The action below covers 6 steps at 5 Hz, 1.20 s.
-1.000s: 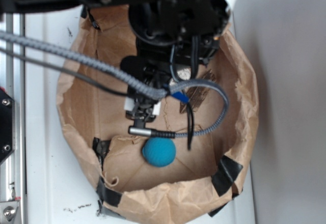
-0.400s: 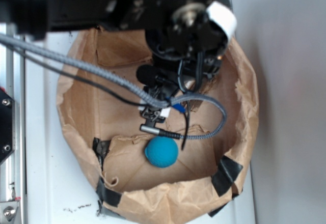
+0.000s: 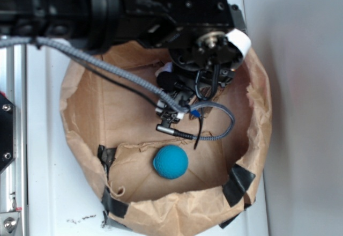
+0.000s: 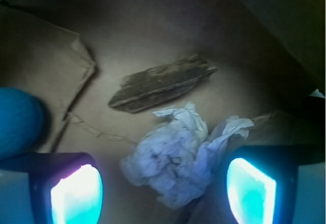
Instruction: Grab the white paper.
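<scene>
The white paper (image 4: 178, 155) is a crumpled off-white wad lying on the floor of the brown paper bag (image 3: 86, 118). In the wrist view it sits between my two glowing fingertips, nearer the right one, not touched by either. My gripper (image 4: 163, 193) is open, jaws wide apart, just above the bag floor. In the exterior view the black arm (image 3: 203, 59) reaches down into the bag and hides the paper; only a small white scrap (image 3: 167, 66) shows by the arm.
A blue ball (image 3: 170, 161) lies on the bag floor, also at the left of the wrist view (image 4: 18, 119). A dark brown bark-like strip (image 4: 160, 81) lies beyond the paper. The bag walls rise all round, taped with black tape (image 3: 238, 185). Cables (image 3: 214, 134) hang from the arm.
The arm has moved toward the back of the bag and lower into it. The ball stays in place.
</scene>
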Available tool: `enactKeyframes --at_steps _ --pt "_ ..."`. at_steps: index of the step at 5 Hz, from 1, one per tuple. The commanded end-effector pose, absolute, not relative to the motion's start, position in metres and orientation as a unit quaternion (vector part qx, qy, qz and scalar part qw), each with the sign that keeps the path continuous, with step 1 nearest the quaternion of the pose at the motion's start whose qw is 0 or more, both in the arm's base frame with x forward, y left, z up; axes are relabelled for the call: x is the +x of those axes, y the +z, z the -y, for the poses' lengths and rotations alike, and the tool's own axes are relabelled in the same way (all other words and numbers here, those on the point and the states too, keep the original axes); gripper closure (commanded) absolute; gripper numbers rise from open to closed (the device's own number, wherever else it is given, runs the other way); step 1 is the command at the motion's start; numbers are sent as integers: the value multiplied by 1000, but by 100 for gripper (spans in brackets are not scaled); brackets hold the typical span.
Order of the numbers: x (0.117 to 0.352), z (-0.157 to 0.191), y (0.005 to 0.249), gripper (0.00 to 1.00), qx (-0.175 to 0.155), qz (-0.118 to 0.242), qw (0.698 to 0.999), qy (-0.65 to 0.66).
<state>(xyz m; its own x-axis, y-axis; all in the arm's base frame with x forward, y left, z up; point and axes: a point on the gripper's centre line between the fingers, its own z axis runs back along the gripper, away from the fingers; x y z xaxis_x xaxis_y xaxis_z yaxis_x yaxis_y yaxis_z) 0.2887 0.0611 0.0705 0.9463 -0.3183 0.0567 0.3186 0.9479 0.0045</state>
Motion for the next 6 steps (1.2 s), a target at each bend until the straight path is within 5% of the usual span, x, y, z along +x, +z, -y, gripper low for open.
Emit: enactKeyframes --at_steps 1,2,4,6 --pt "300 -72 50 0 29 42 987 -150" --pt "291 -70 41 100 40 39 989 -134" --pt "290 -73 41 100 59 67 991 -101" --pt "283 -71 122 100 -30 118 989 -81"
